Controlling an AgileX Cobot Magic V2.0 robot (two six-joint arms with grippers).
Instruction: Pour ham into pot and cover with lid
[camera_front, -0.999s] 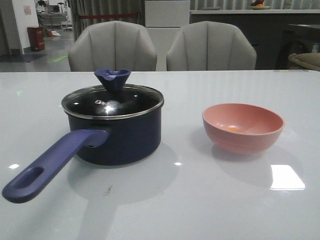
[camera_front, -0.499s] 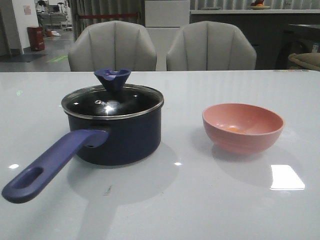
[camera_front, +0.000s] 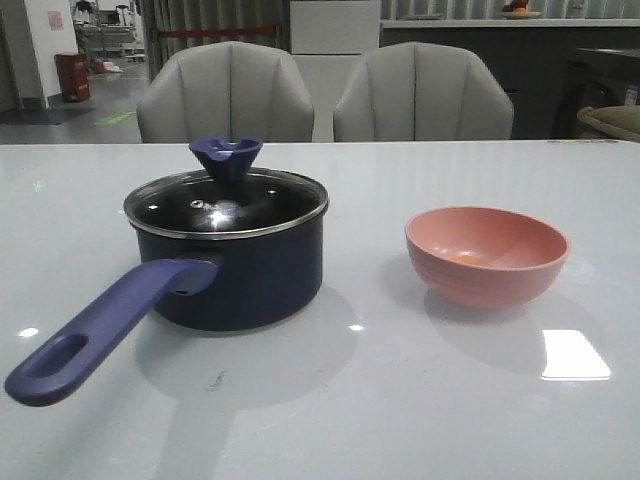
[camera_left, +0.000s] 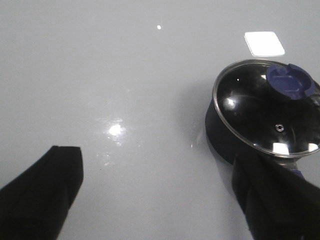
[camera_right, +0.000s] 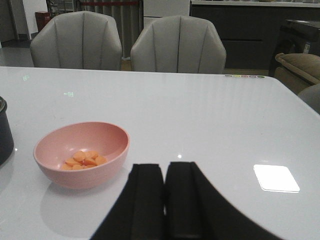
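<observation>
The dark navy pot (camera_front: 240, 270) stands at the left of the table, its purple-blue handle (camera_front: 95, 335) pointing toward the front left. The glass lid (camera_front: 226, 203) with its blue knob (camera_front: 226, 158) sits on it; the lid also shows in the left wrist view (camera_left: 265, 107). Several orange-tan ham pieces (camera_right: 84, 159) lie in the pink bowl (camera_front: 487, 254) at the right, which also shows in the right wrist view (camera_right: 81, 152). My left gripper (camera_left: 160, 175) is open and empty above the table beside the pot. My right gripper (camera_right: 164, 172) is most likely closed on something, near the bowl.
Two grey chairs (camera_front: 225, 92) (camera_front: 422, 92) stand behind the table's far edge. Bright light patches reflect off the glossy white table (camera_front: 575, 353).
</observation>
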